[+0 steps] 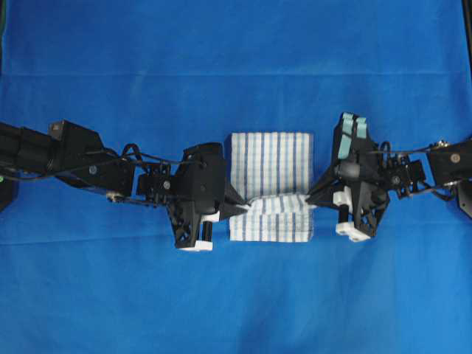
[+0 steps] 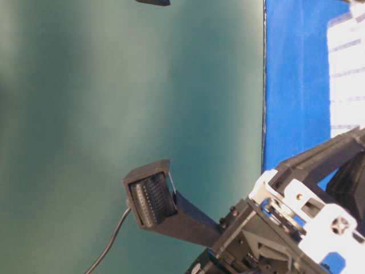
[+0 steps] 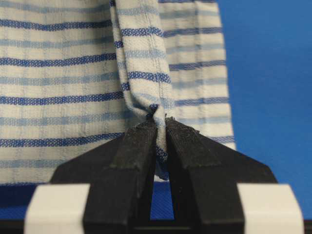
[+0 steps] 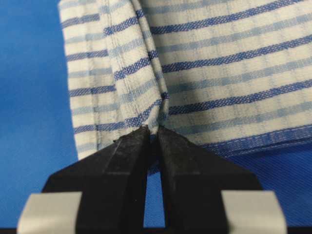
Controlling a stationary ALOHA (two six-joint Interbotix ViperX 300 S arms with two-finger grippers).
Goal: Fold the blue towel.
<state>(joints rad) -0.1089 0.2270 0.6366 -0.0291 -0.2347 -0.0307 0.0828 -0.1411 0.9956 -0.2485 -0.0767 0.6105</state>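
Note:
The blue towel [image 1: 271, 184], white with thin blue stripes, lies on the blue tablecloth [image 1: 236, 66] in the middle of the overhead view, with its near part raised and bunched. My left gripper [image 1: 242, 209] is shut on the towel's left edge, and a pinched fold of cloth [image 3: 146, 68] rises from between its fingertips [image 3: 141, 141]. My right gripper [image 1: 313, 200] is shut on the towel's right edge; its wrist view shows a ridge of cloth [image 4: 136, 73] leaving the closed tips [image 4: 134, 139]. In the table-level view a strip of the towel [image 2: 348, 74] shows at the top right.
The blue tablecloth covers the whole table around the towel. Both black arms reach in from the left [image 1: 74, 158] and right [image 1: 435, 166] sides. In the table-level view a dark green wall [image 2: 125, 85] fills the left, and an arm's camera mount [image 2: 151, 197] stands close.

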